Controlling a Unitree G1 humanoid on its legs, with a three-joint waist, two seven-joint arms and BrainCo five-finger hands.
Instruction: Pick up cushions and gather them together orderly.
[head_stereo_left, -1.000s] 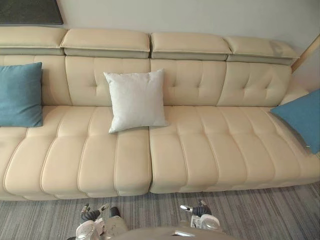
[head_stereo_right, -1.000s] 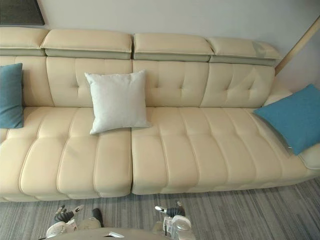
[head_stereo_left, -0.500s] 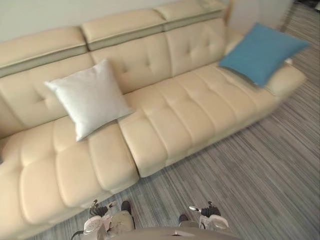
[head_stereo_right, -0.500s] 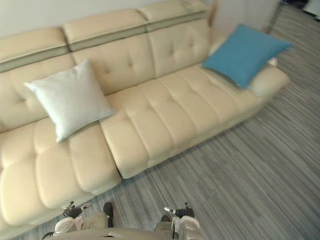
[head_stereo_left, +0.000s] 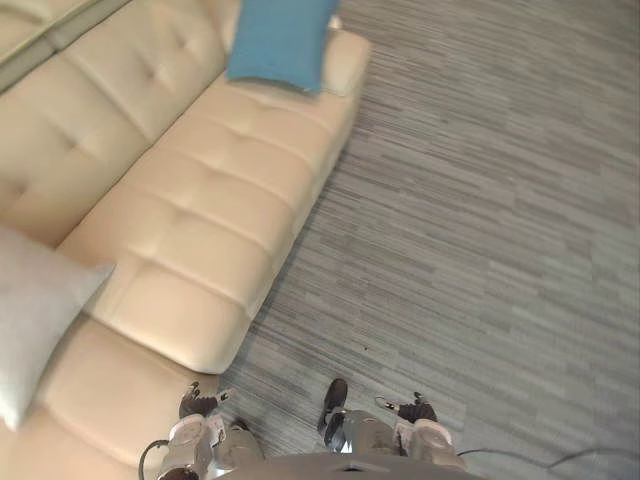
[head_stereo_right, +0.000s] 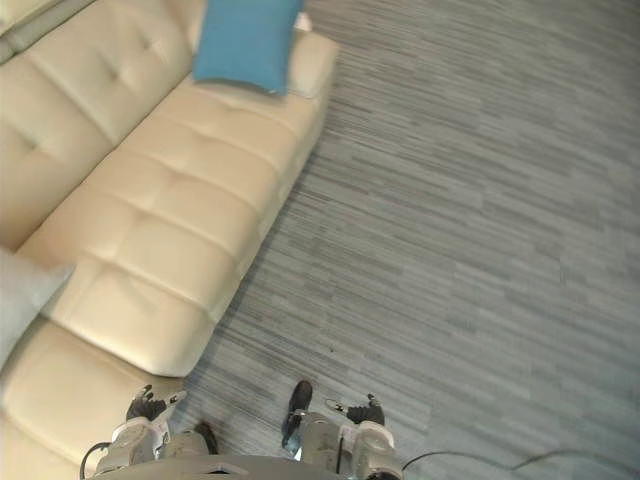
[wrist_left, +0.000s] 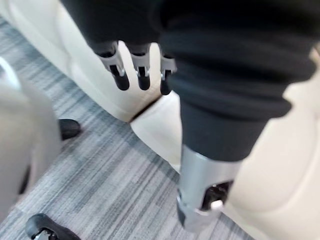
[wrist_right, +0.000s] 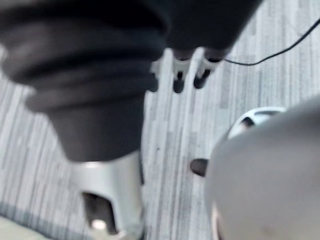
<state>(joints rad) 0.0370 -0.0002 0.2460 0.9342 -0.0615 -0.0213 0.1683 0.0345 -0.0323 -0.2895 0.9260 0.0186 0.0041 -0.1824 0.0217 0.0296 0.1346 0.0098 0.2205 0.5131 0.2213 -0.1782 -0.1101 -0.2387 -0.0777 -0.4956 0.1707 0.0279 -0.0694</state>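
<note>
A pale grey cushion (head_stereo_left: 30, 320), soft and sharp-cornered, rests on the cream sofa (head_stereo_left: 190, 210) at the left edge; the sofa's smooth seat is quilted into plump panels; a blue cushion (head_stereo_left: 278, 42) lies at its far end by the armrest; striped grey carpet (head_stereo_left: 480, 200) spreads rightward; the left hand (head_stereo_left: 198, 405) hangs by the sofa front, its wrist view adding straight, empty fingers (wrist_left: 119, 75) above a seat seam; the right hand (head_stereo_left: 414, 408) hangs over carpet, fingers (wrist_right: 178, 82) relaxed, holding nothing.

A blue cushion (head_stereo_left: 278, 42) lies at the sofa's (head_stereo_left: 200, 210) far end against its armrest. A pale grey cushion (head_stereo_left: 30, 330) rests on the near seat.
</note>
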